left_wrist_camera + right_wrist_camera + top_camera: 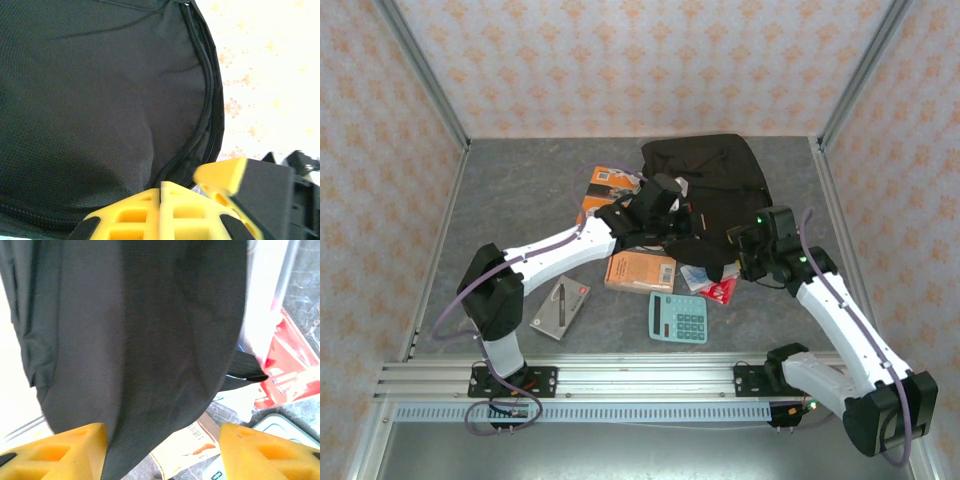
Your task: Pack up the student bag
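Top external view: the student bag (715, 170) is lying toward one o'clock on the grey table (520, 200), with its near edge rising toward the middle, where both arms are meeting.
Left gripper: the left gripper (672, 212) is reaching in from seven o'clock. On its wrist view the yellow fingers (130, 215) are pressing together right at the zip (205, 100), and they appear to be pinching the black fabric and holding that edge up.
Right gripper: the right gripper (738, 250) is coming in from four o'clock with its jaws standing well apart. Black cloth is hanging just ahead of them, and nothing is being clamped.
Waiting items: an orange book (640, 272) and a teal calculator (678, 317) are lying at the bag's six o'clock. A red packet (720, 290) is lying near them at five o'clock, partly under the hanging cloth.
Step in hand: by my reckoning the arms are working on getting the bag's mouth open, so nothing is being packed yet.
Doing it well: the right jaws should be closing on the loose flap beside the zip rather than on the thick body. Then the two arms should be pulling apart gently, toward ten and four o'clock.
Watching for: the soft cloth is liable to be slipping from a shallow pinch. A sagging edge could also be dragging the packet along.
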Robot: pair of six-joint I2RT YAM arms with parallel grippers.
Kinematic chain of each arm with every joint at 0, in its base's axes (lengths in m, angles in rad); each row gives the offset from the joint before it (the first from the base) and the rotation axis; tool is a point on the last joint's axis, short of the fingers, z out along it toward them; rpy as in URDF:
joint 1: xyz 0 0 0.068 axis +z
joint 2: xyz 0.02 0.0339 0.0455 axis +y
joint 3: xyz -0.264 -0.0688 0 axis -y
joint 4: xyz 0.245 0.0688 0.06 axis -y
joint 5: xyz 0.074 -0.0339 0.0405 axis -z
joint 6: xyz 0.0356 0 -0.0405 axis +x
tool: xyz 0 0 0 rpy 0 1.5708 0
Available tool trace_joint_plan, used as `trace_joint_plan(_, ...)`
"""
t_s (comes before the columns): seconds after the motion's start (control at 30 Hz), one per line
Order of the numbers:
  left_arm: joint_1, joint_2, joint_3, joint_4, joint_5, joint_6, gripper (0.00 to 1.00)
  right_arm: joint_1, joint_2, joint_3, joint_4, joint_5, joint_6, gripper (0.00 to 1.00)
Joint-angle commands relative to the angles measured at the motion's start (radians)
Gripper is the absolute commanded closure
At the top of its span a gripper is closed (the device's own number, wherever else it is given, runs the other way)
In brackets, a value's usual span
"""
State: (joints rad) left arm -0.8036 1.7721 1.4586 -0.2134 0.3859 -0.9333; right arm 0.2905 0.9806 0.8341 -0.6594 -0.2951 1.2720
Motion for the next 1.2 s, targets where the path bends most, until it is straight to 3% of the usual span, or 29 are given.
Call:
trace_joint_plan(0.0, -0.006, -0.002, -0.012, 0.066, 0.016, -0.016, 1.0, 0.012, 0.038, -0.027, 0.058, 0.013, 0.037, 0.46)
trace_joint_plan(0.17, -0.01, 0.001, -0.014, 0.057, 0.018, -0.005, 1.0, 0.019, 0.106, -0.014, 0.097, 0.019, 0.006, 0.57)
trace_joint_plan(0.43, -0.009, -0.016, -0.018, 0.001, -0.011, 0.047, 1.0, 0.022, 0.142, 0.015, 0.062, 0.096, -0.066, 1.0)
trace_joint_plan(0.8, 0.076, -0.033, 0.006, -0.129, -0.087, 0.159, 1.0, 0.021, 0.132, 0.023, 0.01, 0.165, -0.133, 1.0)
trace_joint_plan(1.17, 0.173, -0.036, -0.016, -0.142, -0.125, 0.197, 1.0, 0.019, 0.1, 0.031, -0.007, 0.206, -0.183, 1.0)
